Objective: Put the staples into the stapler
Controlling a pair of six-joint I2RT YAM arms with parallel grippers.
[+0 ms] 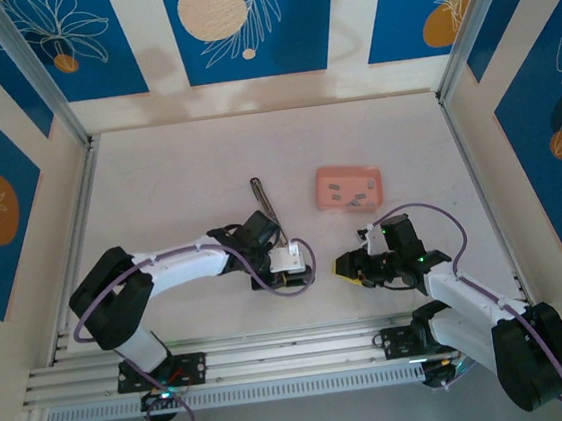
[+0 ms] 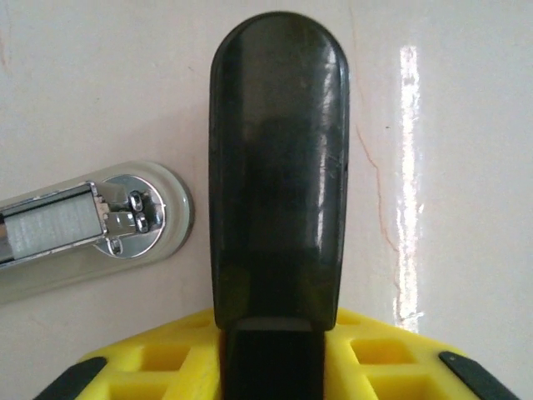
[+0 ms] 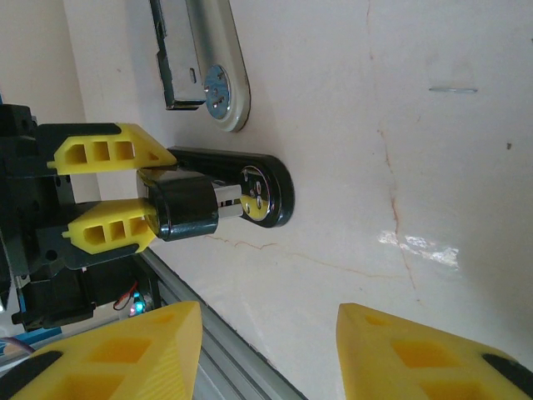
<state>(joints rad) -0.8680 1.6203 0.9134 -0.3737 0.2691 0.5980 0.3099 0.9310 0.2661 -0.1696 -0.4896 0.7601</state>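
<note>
Black stapler point(image 2: 275, 158) clamped by left end effector point(image 3: 160, 193), right end effector point(image 3: 268, 321) open nearby.

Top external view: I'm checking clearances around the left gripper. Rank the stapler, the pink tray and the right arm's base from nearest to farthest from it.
1. stapler: clamped by the left gripper.
2. pink tray: farther back and to the right, mid-table.
3. right arm's base: far right, at the near edge.

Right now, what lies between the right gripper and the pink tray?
Nothing: top view shows bare table between the right gripper and the pink tray.
</note>
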